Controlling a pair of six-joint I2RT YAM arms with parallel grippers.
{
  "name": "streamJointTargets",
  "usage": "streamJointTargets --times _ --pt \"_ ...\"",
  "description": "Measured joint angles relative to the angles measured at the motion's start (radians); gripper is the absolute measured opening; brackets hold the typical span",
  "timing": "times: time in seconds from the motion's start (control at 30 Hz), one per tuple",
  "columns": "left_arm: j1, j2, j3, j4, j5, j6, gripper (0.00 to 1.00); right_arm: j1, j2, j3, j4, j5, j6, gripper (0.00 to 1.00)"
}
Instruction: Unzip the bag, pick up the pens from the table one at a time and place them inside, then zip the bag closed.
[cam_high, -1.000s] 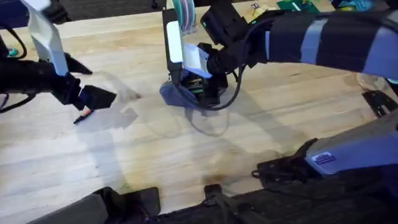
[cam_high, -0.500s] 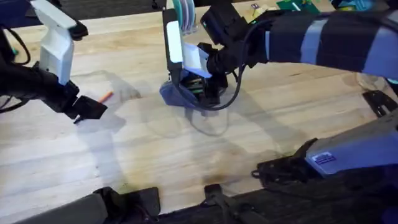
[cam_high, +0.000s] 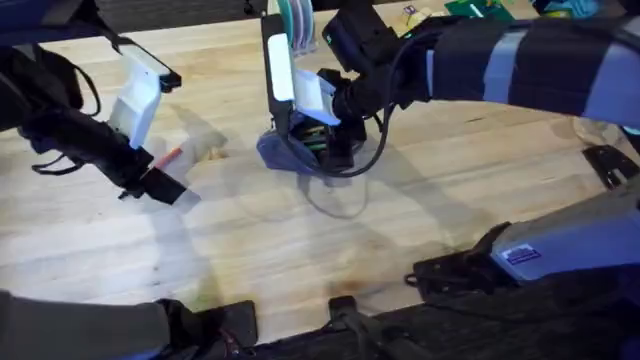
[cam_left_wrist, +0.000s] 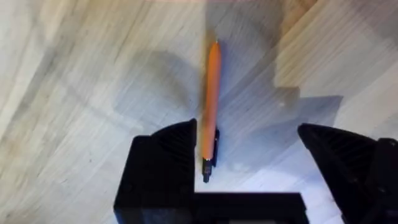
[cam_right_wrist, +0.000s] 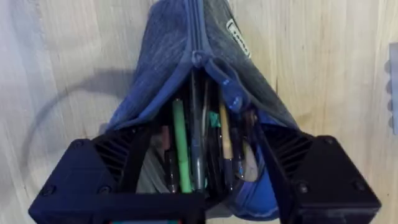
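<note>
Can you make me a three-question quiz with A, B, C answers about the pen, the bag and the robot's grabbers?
1. Where is the orange pen?
A. lying on the table
B. inside the bag
C. on a chair

2. What colour is the bag?
A. red
B. blue-grey
C. yellow

3. How is the bag now?
A. zipped shut
B. folded flat
C. open, with pens inside

Answers:
1 A: the pen lies on the wood, between the open fingers of the left gripper.
2 B: its fabric shows blue-grey.
3 C: the right gripper spreads the mouth, and pens show inside.
</note>
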Motion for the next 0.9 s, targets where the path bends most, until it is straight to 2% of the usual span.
streamJointTargets --times 0.13,0.8,0.83,0.9 --pt "0.000 0.044 0.003 0.006 -0.009 0.003 0.993 0.000 0.000 0.000 0.002 0.012 0.000 0.998" --pt "0.000 0.049 0.011 -0.005 -0.010 0.003 0.995 0.001 0.000 0.000 0.002 0.021 0.000 0.998" --pt "0.000 0.049 0.011 -0.005 -0.010 0.002 0.970 0.001 0.000 0.000 0.002 0.021 0.000 0.998" --pt "0.000 0.049 0.011 0.002 -0.015 0.003 0.790 0.001 0.000 0.000 0.002 0.021 0.000 0.998"
